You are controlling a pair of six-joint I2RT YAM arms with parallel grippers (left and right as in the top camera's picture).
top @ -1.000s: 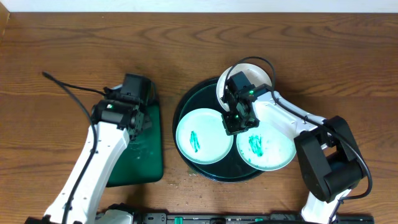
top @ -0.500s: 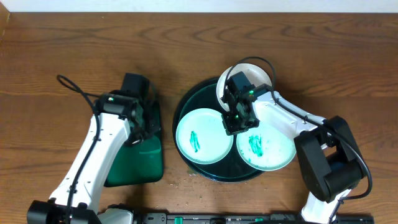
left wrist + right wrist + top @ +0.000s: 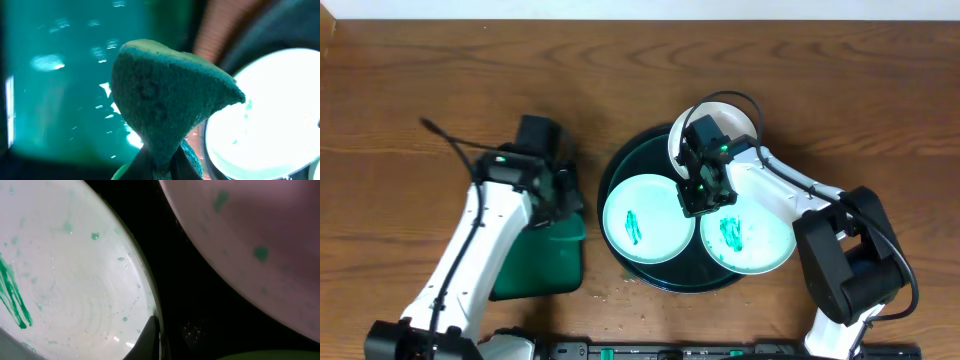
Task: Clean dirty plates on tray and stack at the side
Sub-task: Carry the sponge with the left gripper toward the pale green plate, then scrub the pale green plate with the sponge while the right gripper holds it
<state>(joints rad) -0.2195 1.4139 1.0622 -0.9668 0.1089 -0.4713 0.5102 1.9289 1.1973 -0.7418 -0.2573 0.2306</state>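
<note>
Left gripper (image 3: 159,167) was clamped on a green sponge (image 3: 165,100) near the tray (image 3: 616,170). Right gripper (image 3: 702,198) sat at a plate (image 3: 75,280) rim; it was shut.

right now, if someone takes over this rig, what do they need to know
Left gripper: shut on a green sponge, above the small rectangular tray, beside the round tray.
Right gripper: low over the round tray between the plates, one finger at the left plate's rim; shut, grip unclear.
Both the left plate and right plate lie in the round tray, smeared green; third plate at its back edge, partly hidden.
Done: nothing stacked. Left: wipe plates, stack at the side.
</note>
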